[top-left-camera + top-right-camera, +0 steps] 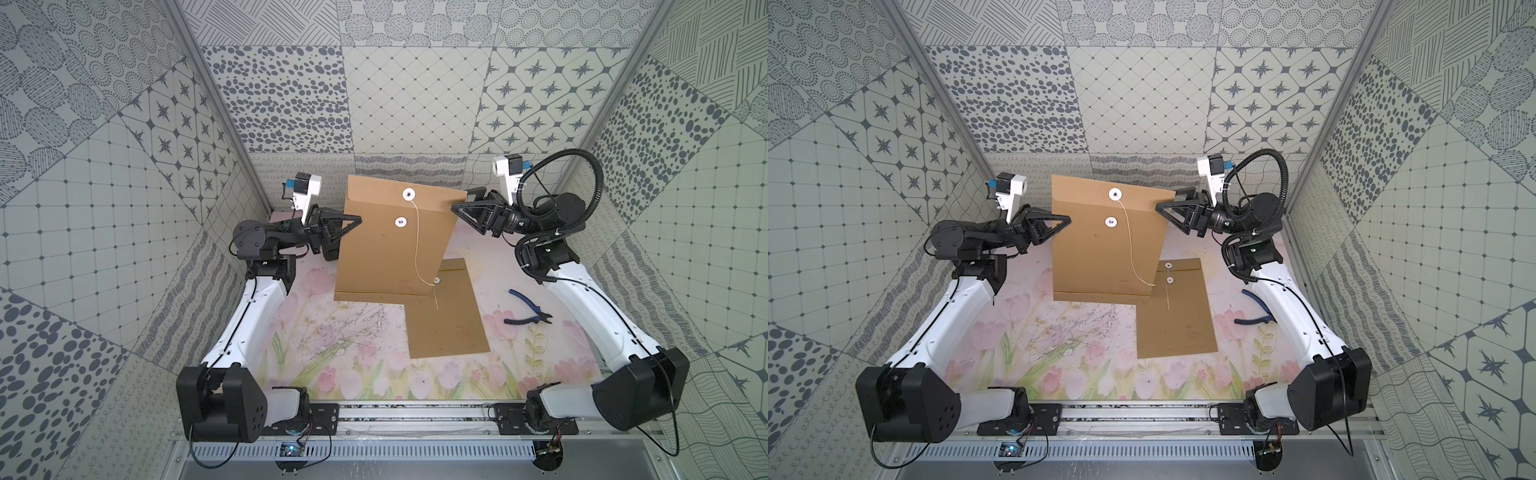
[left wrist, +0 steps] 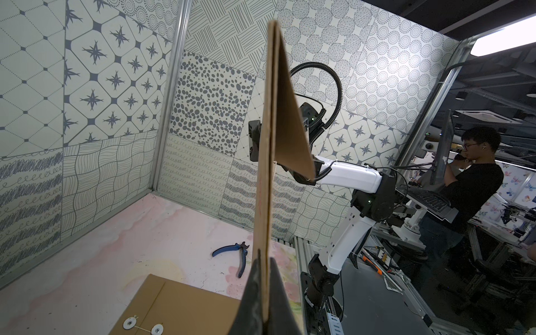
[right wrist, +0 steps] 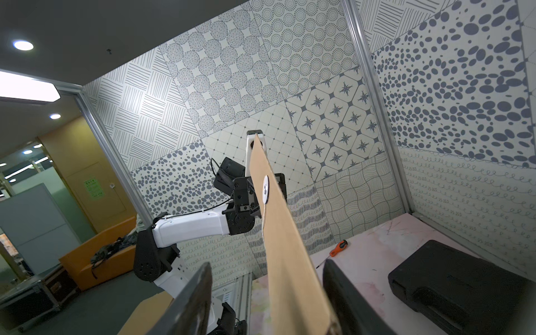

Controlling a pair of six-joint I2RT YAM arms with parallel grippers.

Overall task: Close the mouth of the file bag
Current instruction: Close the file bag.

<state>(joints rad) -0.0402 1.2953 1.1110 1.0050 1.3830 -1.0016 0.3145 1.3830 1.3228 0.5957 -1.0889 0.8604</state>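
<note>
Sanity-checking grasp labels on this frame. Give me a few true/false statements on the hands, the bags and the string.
1. The left hand is shut on the edge of the raised bag. True.
2. The right hand is clamped on that bag. False: its jaws stand apart, one on each side of the bag's edge.
3. The string is wound round the lower button. False: it hangs loose from the upper button.
4. A second bag lies flat on the table. True.
5. The pliers lie on the second bag. False: they lie on the table, apart from it.

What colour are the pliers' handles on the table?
Blue; the pliers show best in the left wrist view.
</note>
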